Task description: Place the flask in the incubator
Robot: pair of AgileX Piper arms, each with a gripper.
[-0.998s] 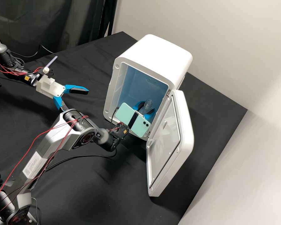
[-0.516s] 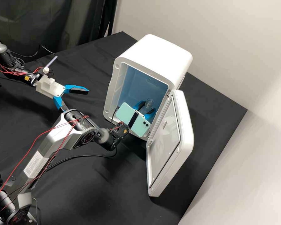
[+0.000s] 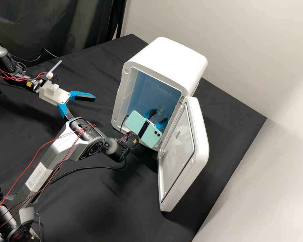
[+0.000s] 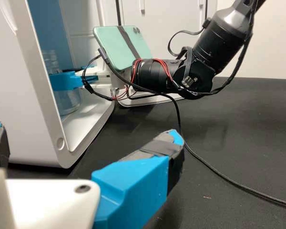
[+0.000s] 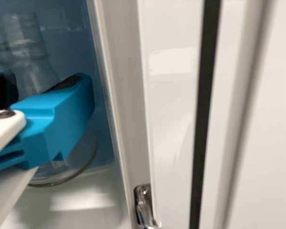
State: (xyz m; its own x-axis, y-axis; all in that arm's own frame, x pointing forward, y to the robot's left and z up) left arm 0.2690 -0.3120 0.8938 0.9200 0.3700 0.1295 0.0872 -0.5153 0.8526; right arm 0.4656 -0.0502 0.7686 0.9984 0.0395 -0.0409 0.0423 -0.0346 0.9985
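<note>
High view: right gripper (image 3: 158,117) sits inside the incubator (image 3: 165,64) with the flask (image 3: 161,109) upright on its floor; grip cannot be told. Left gripper (image 3: 82,107) hangs wide open, well apart, leaving the opening free.

Right arm (image 3: 80,143) and flask (image 3: 161,109) across incubator (image 3: 168,60) doorway.

Bright, even room light, with soft sheen on the incubator door (image 3: 178,151).

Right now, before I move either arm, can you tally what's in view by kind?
incubator: 1
glass conical flask: 1
mint-green phone: 1
Grippers: 2, the left gripper and the right gripper
Total: 5
</note>
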